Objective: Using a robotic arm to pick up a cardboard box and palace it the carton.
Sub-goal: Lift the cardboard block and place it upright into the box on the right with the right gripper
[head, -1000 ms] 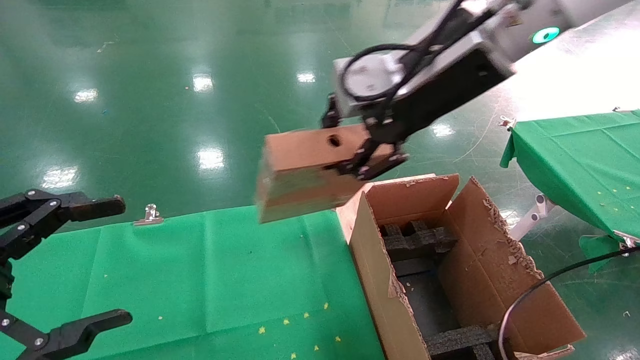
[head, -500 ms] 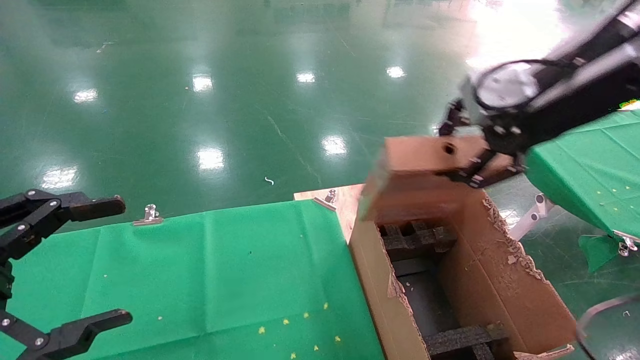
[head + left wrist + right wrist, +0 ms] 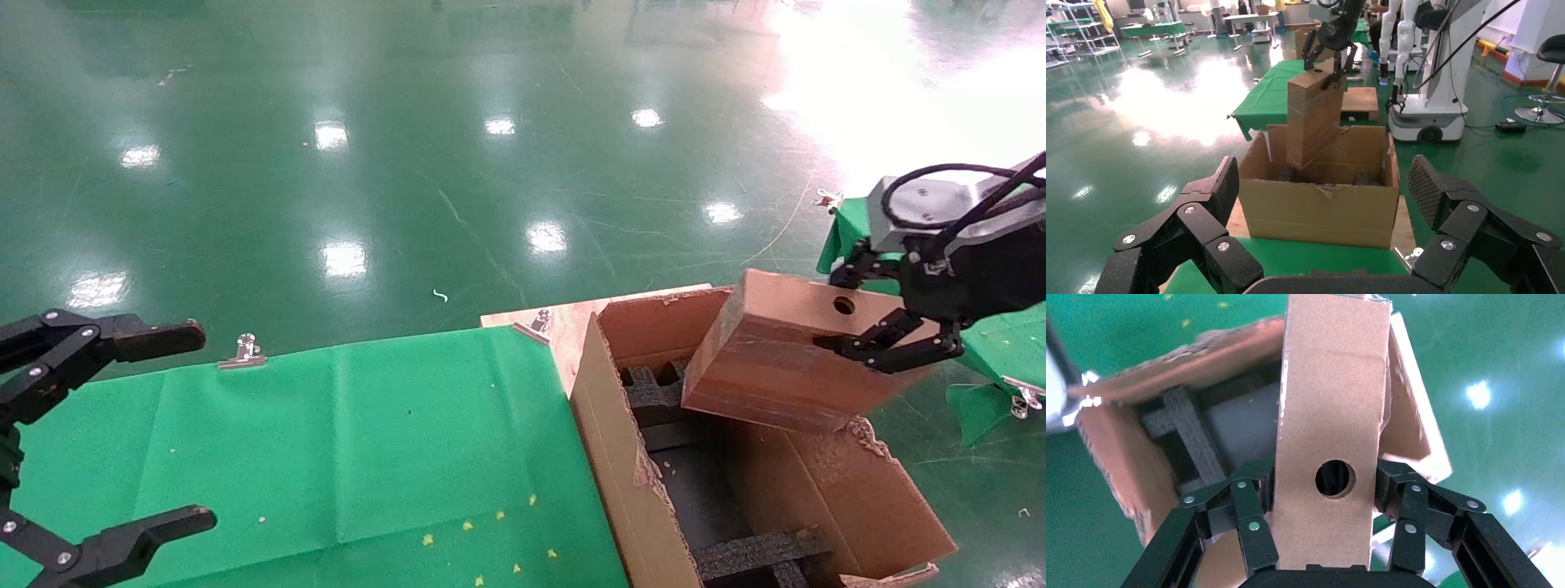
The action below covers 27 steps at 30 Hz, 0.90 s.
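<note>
My right gripper (image 3: 887, 331) is shut on the small brown cardboard box (image 3: 776, 359), clamping its end with the round hole, and holds it tilted above the far right part of the open carton (image 3: 609, 457). In the right wrist view the box (image 3: 1330, 416) sits between the fingers (image 3: 1248, 508) with the carton's black foam inserts (image 3: 1190, 435) below. The left wrist view shows the box (image 3: 1312, 116) hanging over the carton (image 3: 1321, 208). My left gripper (image 3: 106, 433) is open and empty at the left edge, above the green cloth.
A green-covered table (image 3: 327, 457) lies left of the carton, with metal clips (image 3: 243, 351) at its far edge. Another green-covered table (image 3: 1001, 335) stands at the right, behind my right gripper. Shiny green floor lies beyond.
My right gripper has carried the box rightward, from above the table's far edge to above the carton, and lowered it toward the opening. The left gripper has not moved.
</note>
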Motion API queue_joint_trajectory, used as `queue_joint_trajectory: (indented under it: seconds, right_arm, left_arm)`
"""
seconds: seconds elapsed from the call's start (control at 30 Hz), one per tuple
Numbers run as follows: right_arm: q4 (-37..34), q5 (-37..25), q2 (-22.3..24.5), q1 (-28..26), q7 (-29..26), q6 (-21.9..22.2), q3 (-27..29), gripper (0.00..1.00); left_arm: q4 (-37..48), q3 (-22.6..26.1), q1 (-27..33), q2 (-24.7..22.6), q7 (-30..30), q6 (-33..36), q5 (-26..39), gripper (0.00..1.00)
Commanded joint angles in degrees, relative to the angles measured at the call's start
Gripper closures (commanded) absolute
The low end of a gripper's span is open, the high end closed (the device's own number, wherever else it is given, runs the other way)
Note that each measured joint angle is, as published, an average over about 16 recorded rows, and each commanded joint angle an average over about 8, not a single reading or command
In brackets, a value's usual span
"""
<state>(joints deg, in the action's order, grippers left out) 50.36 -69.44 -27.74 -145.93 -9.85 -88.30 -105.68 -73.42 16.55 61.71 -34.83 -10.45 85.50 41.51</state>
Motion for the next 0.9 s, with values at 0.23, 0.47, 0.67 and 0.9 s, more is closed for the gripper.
queue_joint_trajectory:
  seconds: [0.23, 0.47, 0.67, 0.9]
  right_arm:
    - [3.36, 0.65, 7.58, 1.16, -14.19, 5.77, -1.47, 1.0]
    - [13.4, -3.34, 16.12, 0.49, -29.0, 11.82, -2.29, 1.0]
    - [21.79, -5.78, 21.6, -0.29, -38.62, 15.3, -2.55, 1.0]
    - [24.12, -5.92, 22.83, -0.32, -39.94, 16.21, -2.62, 1.0]
  left_arm:
    - [0.0, 0.03, 0.01, 0.01, 0.01, -0.01, -0.02, 0.0]
    - [0.0, 0.05, 0.01, 0.02, 0.03, -0.02, -0.04, 0.0]
    - [0.01, 0.07, 0.01, 0.03, 0.04, -0.04, -0.05, 0.0]
    - [0.02, 0.07, 0.0, 0.04, 0.05, -0.05, -0.06, 0.0]
